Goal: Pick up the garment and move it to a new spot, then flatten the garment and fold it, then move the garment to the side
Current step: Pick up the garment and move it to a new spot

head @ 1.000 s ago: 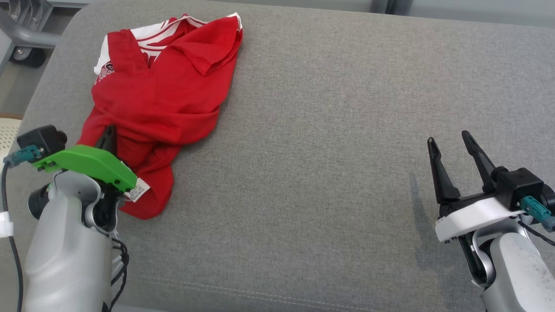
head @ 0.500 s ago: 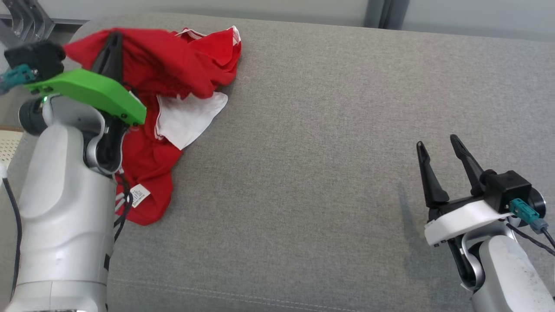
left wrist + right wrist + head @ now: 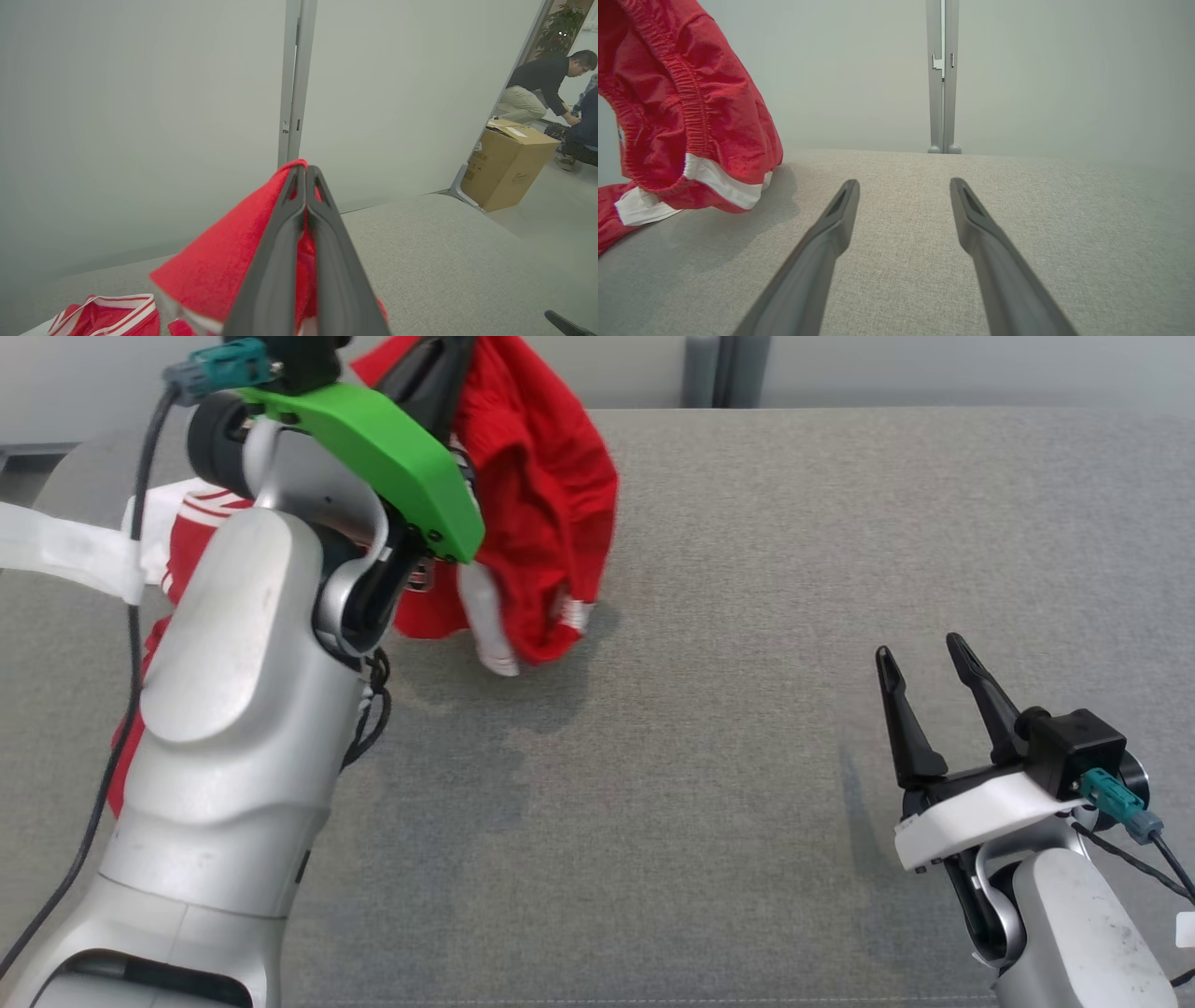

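The left gripper (image 3: 431, 369) is clamped shut on a fold of the red garment (image 3: 551, 513), held high so the cloth hangs free. Its white-trimmed lower edge is near the grey fabric surface (image 3: 794, 569), and another garment lies by the arm. That height likely lets it travel without dragging. The right gripper (image 3: 920, 649) hovers low at the right, fingers spread wide and empty, well apart from the cloth — probably kept ready for flattening.
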